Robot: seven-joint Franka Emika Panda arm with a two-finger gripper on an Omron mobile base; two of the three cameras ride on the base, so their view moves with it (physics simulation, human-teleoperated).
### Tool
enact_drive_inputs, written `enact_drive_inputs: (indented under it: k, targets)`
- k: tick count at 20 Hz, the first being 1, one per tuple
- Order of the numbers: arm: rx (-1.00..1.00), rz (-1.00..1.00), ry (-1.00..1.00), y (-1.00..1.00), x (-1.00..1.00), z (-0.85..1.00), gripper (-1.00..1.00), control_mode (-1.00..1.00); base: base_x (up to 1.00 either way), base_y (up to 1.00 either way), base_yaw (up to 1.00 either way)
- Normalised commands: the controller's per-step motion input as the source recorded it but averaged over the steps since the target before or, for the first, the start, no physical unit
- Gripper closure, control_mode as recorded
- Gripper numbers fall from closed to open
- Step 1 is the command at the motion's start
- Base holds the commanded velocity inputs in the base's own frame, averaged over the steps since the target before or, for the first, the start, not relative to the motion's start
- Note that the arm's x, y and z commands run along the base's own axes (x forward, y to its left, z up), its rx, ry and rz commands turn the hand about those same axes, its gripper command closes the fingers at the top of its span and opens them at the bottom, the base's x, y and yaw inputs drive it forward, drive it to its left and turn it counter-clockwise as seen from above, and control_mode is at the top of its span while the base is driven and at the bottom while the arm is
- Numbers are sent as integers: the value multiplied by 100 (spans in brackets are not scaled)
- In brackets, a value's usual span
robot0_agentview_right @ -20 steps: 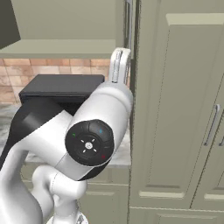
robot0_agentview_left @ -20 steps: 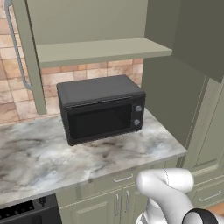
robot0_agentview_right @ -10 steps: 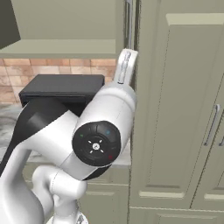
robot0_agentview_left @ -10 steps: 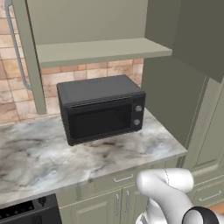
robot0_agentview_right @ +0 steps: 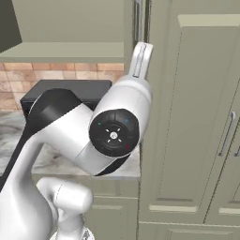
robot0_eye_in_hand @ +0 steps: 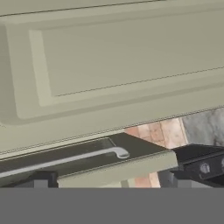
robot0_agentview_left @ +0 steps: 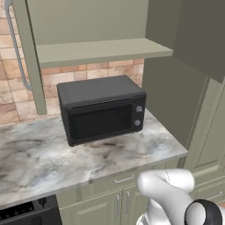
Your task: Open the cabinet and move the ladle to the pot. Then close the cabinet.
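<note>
Two base views disagree on how much has changed. At the centre of the right one, the arm has swung its round joint up and to the right over the last second, and its white link now rises closer to the silver handle at the top of the frame. The left one looks little changed.

That reads as a reach for a door of the cabinet, probably to swing it. Whether the ladle has been moved cannot be told.

The left view shows the cabinet standing open at the top of the frame, above the microwave and the marble table. The hand view gives the handle at lower left, just above the pincer, whose jaws are spread wide with nothing between them.
</note>
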Motion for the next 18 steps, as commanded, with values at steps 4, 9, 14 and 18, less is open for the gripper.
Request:
enact_drive_inputs:
  k: [4, 9, 14, 18]
  targets:
    - [0, 0, 0, -1, 41, 0, -100, -100, 0, 0, 0]
    - [0, 0, 0, 0, 44, 0, -100, -100, 0, 0, 0]
    - [0, 0, 0, 0, 46, 0, -100, -100, 0, 0, 0]
    - [0, 0, 0, 0, 41, 0, -100, -100, 0, 0, 0]
